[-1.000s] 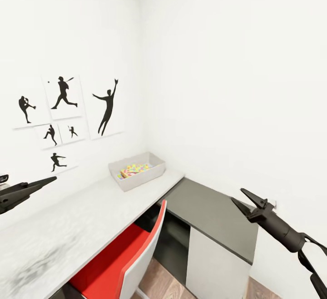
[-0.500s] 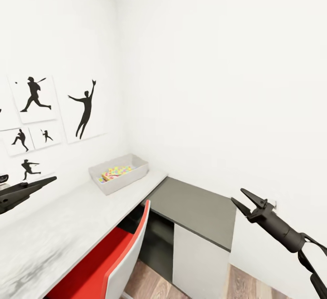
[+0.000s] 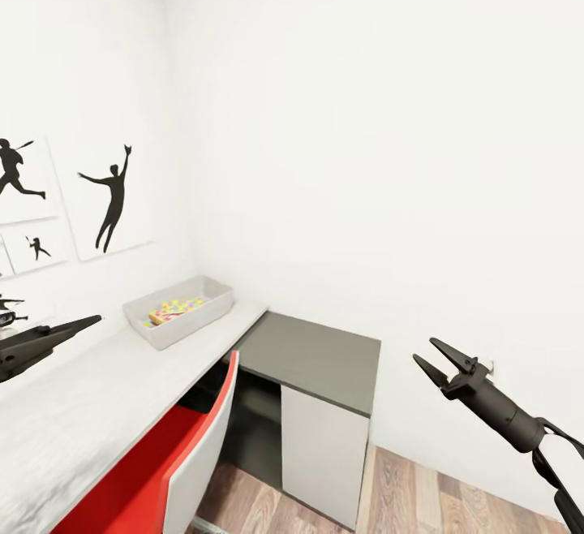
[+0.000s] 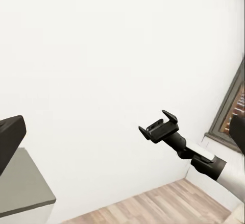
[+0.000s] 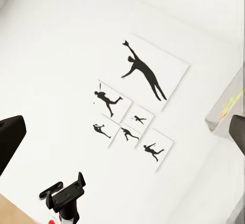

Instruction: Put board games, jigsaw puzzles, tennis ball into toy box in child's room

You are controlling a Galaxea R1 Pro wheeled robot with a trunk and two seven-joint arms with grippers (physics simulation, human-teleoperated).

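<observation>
Ahead and left of the right end effector (image 3: 442, 359), well apart from it: toy box (image 3: 180, 309), pale grey, at the far end of the light mottled counter (image 3: 89, 404), close to the corner wall. Inside it, a bright multicoloured jigsaw puzzle (image 3: 180, 307) and a reddish flat piece beside it, too small to identify. Right end effector held in the air, fingers spread wide, nothing between them; same spread seen from the left wrist view (image 4: 159, 127). Left end effector (image 3: 85, 323) over the counter's near part, short of the toy box, fingers spread wide, gripping nothing visible. Between the 2 end effectors and lower: red chair (image 3: 174, 457), dark grey cabinet (image 3: 312, 359), wood plank floor (image 3: 405, 493). Beyond the left end effector, black silhouette posters (image 3: 109, 201) on the white wall.
</observation>
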